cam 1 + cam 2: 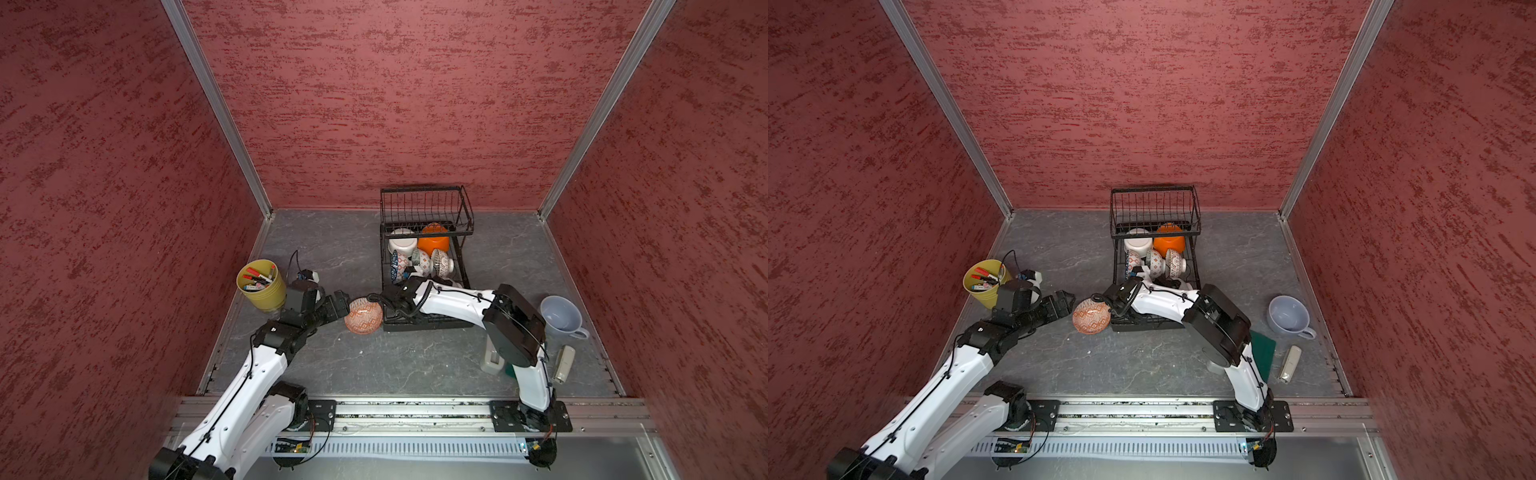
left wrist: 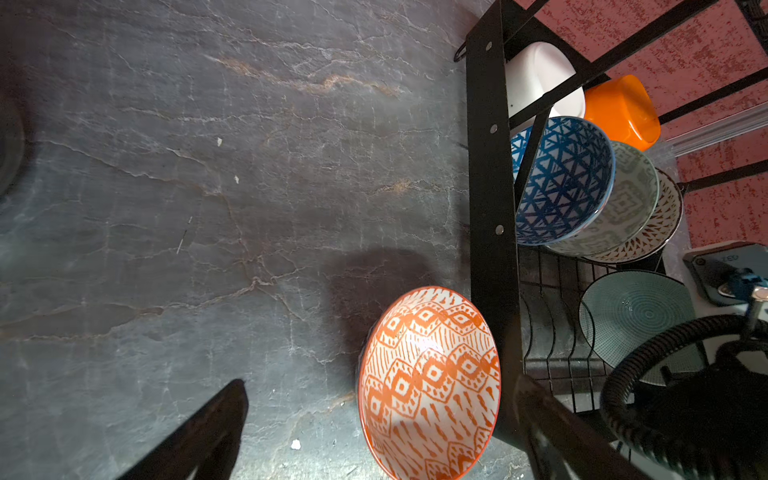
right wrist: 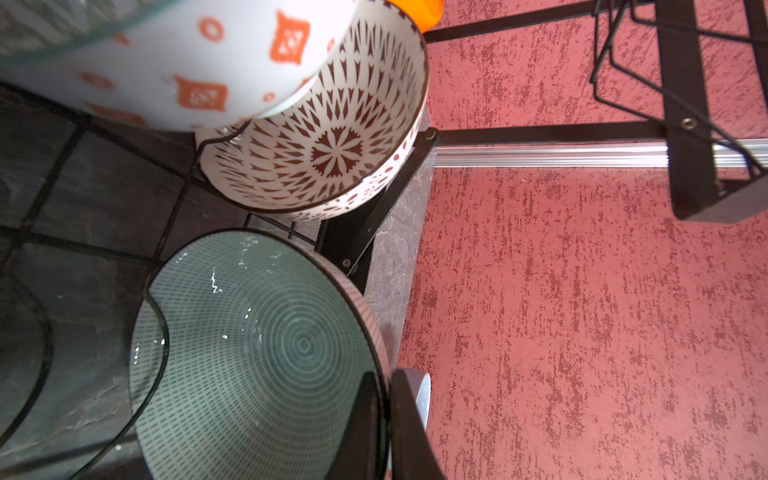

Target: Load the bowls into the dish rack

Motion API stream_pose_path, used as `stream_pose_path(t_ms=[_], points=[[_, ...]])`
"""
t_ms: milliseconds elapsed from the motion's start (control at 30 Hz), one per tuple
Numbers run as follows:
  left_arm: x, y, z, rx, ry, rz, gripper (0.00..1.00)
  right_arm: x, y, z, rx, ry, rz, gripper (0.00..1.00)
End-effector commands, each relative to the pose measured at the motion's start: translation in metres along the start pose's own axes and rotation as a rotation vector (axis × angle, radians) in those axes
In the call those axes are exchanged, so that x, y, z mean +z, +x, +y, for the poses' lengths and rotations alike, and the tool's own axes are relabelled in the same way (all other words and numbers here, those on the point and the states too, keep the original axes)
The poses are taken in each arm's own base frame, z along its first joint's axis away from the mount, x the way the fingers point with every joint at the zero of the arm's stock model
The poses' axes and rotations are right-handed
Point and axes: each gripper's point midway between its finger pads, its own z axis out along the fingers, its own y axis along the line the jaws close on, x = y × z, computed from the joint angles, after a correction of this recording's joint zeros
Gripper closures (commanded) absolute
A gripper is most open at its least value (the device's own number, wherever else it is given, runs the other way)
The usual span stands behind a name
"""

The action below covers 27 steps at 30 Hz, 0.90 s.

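Note:
An orange-patterned bowl [image 1: 363,316] [image 2: 428,382] stands tilted on the table against the left side of the black wire dish rack [image 1: 428,199] [image 2: 490,166]. My left gripper [image 2: 380,386] is open just left of this bowl, its fingers wide apart and not touching it. Inside the rack's base my right gripper [image 3: 384,382] is shut on the rim of a pale green bowl [image 3: 257,353] [image 2: 631,316]. Further back in the rack stand a white bowl [image 1: 402,243], an orange bowl [image 1: 433,241], a blue-patterned bowl [image 2: 561,183] and a dark-red-patterned bowl [image 3: 332,158].
A yellow-green cup of markers [image 1: 261,284] stands beside my left arm. Right of the rack are a grey-blue mug [image 1: 561,316], a pale stapler-like object [image 1: 564,363] and a flat green sheet [image 1: 1262,349]. Red walls close the table on three sides.

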Motion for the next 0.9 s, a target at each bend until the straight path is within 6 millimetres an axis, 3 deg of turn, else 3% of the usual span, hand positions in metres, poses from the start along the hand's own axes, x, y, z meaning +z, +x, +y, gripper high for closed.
stream_pose_path(t_ms=[0, 233, 567, 867], points=[[-0.002, 0.001, 0.002, 0.007, 0.005, 0.001, 0.0, -0.004, -0.012, 0.019, 0.087, -0.097, -0.009, 1.0], [-0.003, 0.003, 0.004, 0.004, 0.0, 0.002, 0.0, -0.008, -0.018, 0.018, 0.118, -0.122, -0.017, 1.0], [-0.005, 0.004, 0.005, -0.002, 0.002, 0.0, 0.0, -0.013, -0.023, 0.012, 0.157, -0.151, -0.037, 0.82], [-0.006, 0.002, 0.004, -0.003, 0.005, -0.003, 0.0, -0.016, -0.025, 0.007, 0.178, -0.161, -0.053, 0.74]])
